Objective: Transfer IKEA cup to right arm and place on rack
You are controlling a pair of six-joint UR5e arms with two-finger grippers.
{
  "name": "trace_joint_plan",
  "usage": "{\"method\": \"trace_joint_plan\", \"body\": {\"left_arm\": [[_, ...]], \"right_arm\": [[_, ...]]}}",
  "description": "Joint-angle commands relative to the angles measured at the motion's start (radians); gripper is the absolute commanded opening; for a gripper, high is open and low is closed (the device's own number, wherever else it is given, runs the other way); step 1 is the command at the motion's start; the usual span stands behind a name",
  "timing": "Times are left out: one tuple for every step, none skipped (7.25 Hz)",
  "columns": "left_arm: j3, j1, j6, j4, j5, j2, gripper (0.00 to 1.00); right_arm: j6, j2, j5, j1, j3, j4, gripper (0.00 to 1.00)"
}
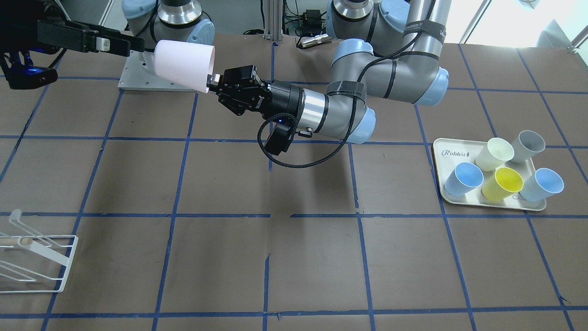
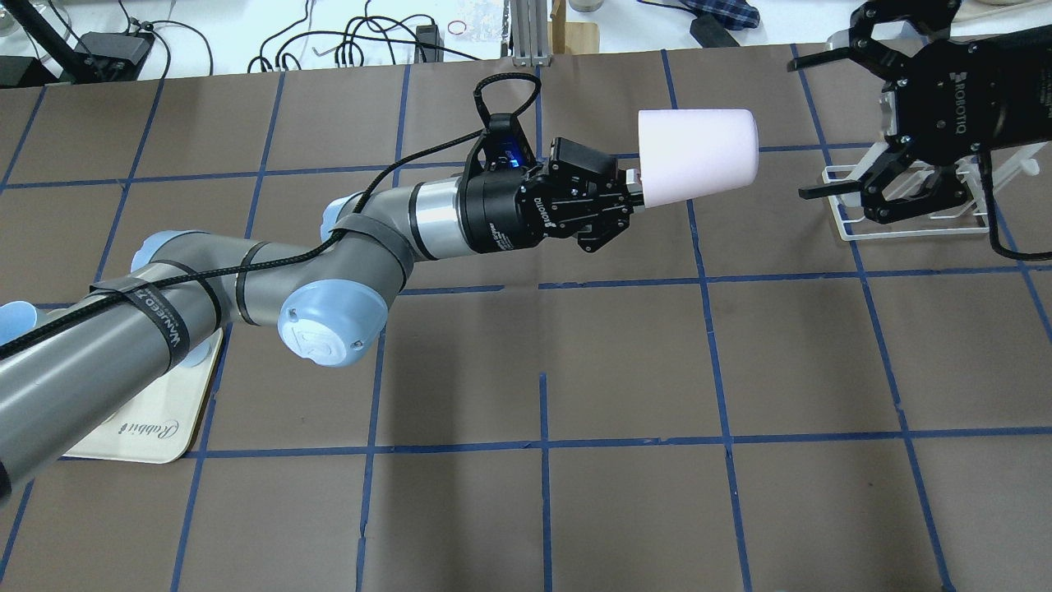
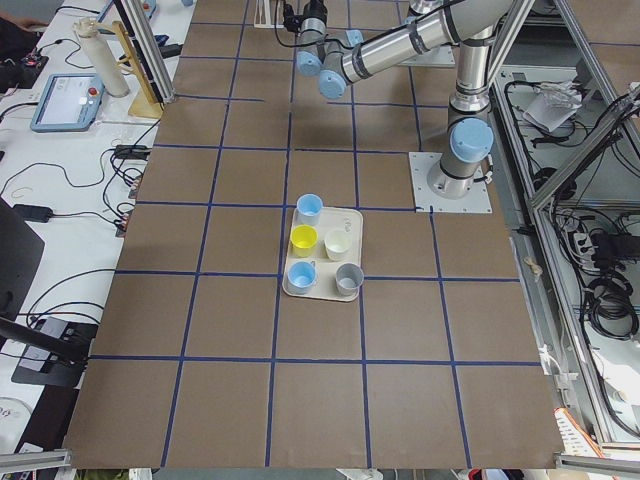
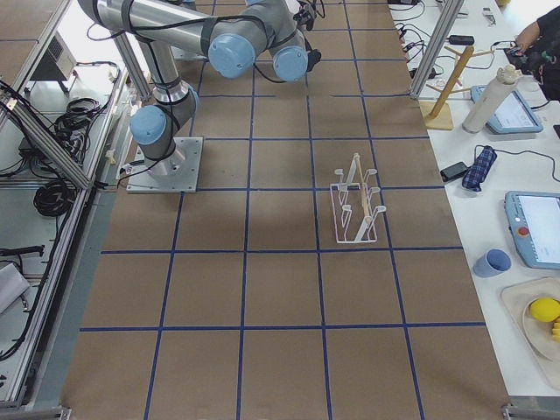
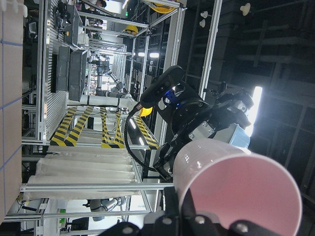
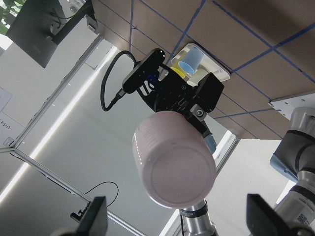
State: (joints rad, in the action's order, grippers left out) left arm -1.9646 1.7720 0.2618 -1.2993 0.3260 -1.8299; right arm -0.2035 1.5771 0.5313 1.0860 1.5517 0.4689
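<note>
The pale pink IKEA cup (image 1: 183, 66) is held on its side high above the table, closed bottom towards the right arm. My left gripper (image 2: 634, 177), on the arm with the looped braided cable, is shut on the cup's rim. The cup also shows in the overhead view (image 2: 699, 156) and the right wrist view (image 6: 174, 167). My right gripper (image 2: 801, 130) is open and empty, facing the cup's bottom with a short gap. In the right wrist view its fingertips (image 6: 96, 216) spread wide on both sides of the cup. The white wire rack (image 1: 36, 262) stands on the table, under the right gripper in the overhead view (image 2: 904, 215).
A cream tray (image 1: 452, 151) holds several cups: light blue (image 1: 464, 179), yellow (image 1: 503, 184), cream (image 1: 494, 154) and grey (image 1: 528, 145). The right arm's base plate (image 1: 133, 78) lies well behind the cup.
</note>
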Motion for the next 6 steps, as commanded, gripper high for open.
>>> {"method": "trace_joint_plan", "body": {"left_arm": [[0.000, 0.003, 0.002, 0.002, 0.031, -0.006, 0.00], [0.000, 0.004, 0.002, 0.000, 0.031, -0.006, 0.00], [0.001, 0.007, 0.002, 0.000, 0.031, -0.009, 0.00], [0.001, 0.007, 0.002, 0.000, 0.031, -0.009, 0.00], [0.001, 0.007, 0.002, 0.000, 0.031, -0.012, 0.00], [0.001, 0.009, 0.004, 0.002, 0.030, -0.012, 0.00]], "right_arm": [[0.009, -0.005, -0.013, 0.002, 0.008, -0.022, 1.00], [0.009, -0.005, -0.017, 0.002, 0.019, -0.023, 1.00], [0.015, -0.008, -0.040, 0.003, 0.019, -0.021, 1.00], [0.019, -0.011, -0.065, 0.011, 0.019, -0.018, 1.00], [0.021, -0.009, -0.066, 0.020, 0.019, -0.021, 1.00], [0.021, -0.012, -0.068, 0.029, 0.019, -0.016, 0.99]]}}
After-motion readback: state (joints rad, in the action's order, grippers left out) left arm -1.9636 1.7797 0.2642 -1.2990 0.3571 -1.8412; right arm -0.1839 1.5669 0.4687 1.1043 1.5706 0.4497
